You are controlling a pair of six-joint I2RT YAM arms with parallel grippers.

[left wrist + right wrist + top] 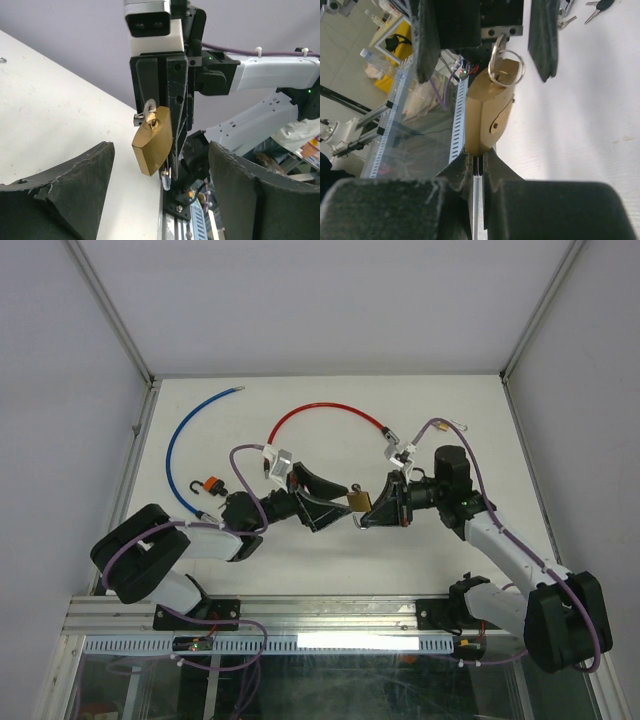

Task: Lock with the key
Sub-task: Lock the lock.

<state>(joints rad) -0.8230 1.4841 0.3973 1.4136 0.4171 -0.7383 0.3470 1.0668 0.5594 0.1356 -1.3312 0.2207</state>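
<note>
**Top view.** The two arms meet nose to nose at centre frame, above the counter point(450, 420). The brass padlock point(357, 500) is between them, lifted off the surface. The right hand point(374, 508) is clamped on it. The left hand point(330, 502) is spread wide just to its left.

**Left wrist view.** The padlock hangs mid-frame, pinched by its edge in the right hand's closed jaws. The left hand's own fingers point(85, 180) sit lower left and lower right, well apart and touching nothing.

**Right wrist view.** The lock body runs up from the jaws at bottom centre. The key ring point(507, 67) is at its upper end. The key looks seated, though its shaft is mostly hidden. The left fingers flank it at the top, clear of the ring.

**Judgement.** The key-turning step is in hand. Next, the left hand must close squarely on the key head and twist while the right keeps the body from rotating. That thin pinch could slip.
</note>
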